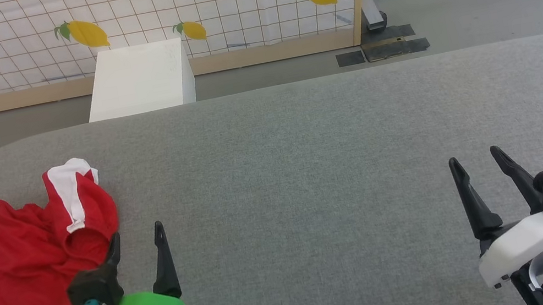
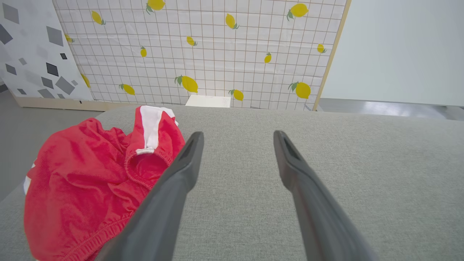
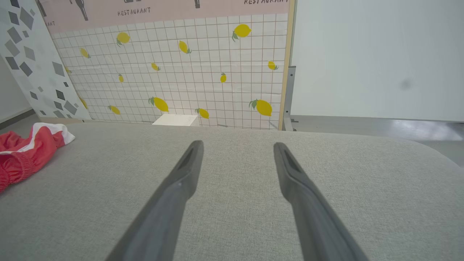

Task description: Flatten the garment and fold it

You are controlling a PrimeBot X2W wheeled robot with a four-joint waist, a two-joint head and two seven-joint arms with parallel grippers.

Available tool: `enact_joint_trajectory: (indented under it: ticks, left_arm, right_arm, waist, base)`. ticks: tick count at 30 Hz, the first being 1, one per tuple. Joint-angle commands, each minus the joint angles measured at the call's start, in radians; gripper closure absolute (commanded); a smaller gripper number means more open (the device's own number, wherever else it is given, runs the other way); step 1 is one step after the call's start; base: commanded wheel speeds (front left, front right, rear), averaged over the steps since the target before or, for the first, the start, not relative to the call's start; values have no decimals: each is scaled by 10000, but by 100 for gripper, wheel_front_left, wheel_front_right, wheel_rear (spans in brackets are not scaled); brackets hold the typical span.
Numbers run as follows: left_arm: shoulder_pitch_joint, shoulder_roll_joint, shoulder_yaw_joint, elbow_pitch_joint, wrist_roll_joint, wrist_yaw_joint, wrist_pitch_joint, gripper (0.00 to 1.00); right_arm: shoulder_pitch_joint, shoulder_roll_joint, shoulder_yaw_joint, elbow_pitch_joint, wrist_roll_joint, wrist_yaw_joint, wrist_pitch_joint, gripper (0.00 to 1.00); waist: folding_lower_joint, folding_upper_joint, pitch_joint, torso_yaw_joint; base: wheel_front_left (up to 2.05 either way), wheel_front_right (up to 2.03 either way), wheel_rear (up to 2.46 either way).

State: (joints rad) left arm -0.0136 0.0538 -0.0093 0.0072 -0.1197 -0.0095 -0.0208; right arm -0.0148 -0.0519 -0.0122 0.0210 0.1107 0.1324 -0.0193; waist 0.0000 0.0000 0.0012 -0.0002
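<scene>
The garment is a crumpled bright red heap with a white stripe and white trim, lying at the left end of the grey padded table. My left gripper is open just to the right of it, its left finger overlapping the heap's edge and nothing between its fingers. In the left wrist view the garment bunches on the left beside the open left gripper. My right gripper is open over bare table at the lower right. In the right wrist view the garment shows at the far left, well away from the open right gripper.
A white box stands on the floor behind the table's far edge. Behind it runs a lemon-patterned grid screen with a wooden frame. Grey table surface stretches wide between and beyond the two grippers.
</scene>
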Motion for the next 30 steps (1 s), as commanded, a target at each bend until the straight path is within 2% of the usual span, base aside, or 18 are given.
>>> enact_joint_trajectory:
  ticks: [1, 7, 16, 30]
  left_arm:
    - [14, -4, 11, 35, -315, -106, -108, 0]
    - [-1, -6, 29, 84, -783, -167, -227, 0]
    - [-15, -8, -53, 67, -25, 32, -413, 0]
    - [42, -12, -155, 63, 160, 191, -700, 0]
  right_arm:
    - [158, 2, -40, 64, 280, -2, -110, 0]
    - [230, 3, -99, 141, 696, -3, -229, 0]
    - [291, 4, -311, 108, 337, -4, -416, 0]
    - [502, 6, -386, 77, 96, -6, -705, 0]
  waist:
    - [0, 0, 0, 4]
    - [0, 0, -7, 62]
    - [0, 0, -15, 214]
    - [0, 0, -23, 856]
  base:
    - [0, 0, 0]
    - [0, 0, 0]
    - [0, 0, 0]
    - [0, 0, 0]
